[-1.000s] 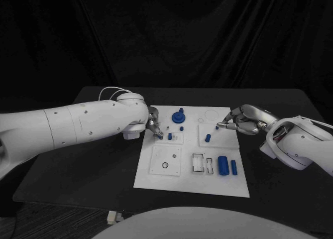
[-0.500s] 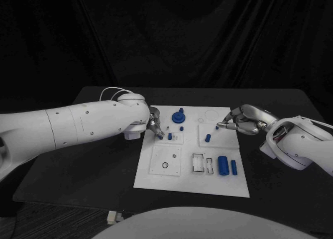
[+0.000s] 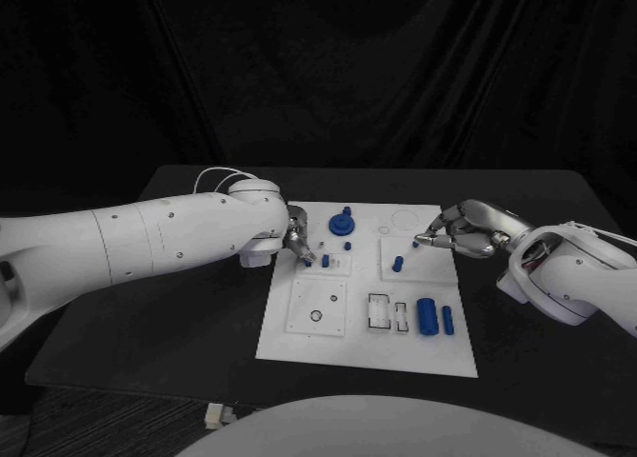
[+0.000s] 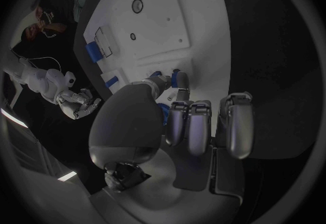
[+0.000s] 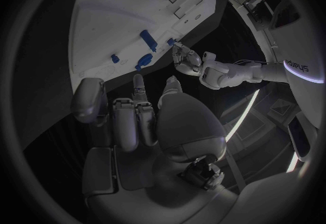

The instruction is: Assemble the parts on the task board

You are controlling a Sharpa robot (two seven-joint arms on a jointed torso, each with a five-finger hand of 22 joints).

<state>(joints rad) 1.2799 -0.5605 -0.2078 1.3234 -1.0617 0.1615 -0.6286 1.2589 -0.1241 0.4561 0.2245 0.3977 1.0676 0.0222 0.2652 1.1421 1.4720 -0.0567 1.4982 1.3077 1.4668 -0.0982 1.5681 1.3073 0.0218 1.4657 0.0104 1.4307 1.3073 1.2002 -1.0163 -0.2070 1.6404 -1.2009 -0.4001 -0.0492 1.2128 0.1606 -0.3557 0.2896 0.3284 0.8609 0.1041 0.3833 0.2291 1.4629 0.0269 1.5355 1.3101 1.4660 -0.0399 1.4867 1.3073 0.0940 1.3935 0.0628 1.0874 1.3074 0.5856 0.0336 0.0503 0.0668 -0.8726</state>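
Almost unchanged over the last second: left hand (image 3: pixel 296 240) at the task board's (image 3: pixel 367 343) nine o'clock edge, fingertips pinching a small blue peg (image 3: pixel 325 260); right hand (image 3: pixel 455 231) at two o'clock, grip unreadable; insertion probably pending.

One marking can be partly read — pale letters, roughly "ays", on the robot's white body, at the right edge of the right wrist view. The first letters are too small to read.
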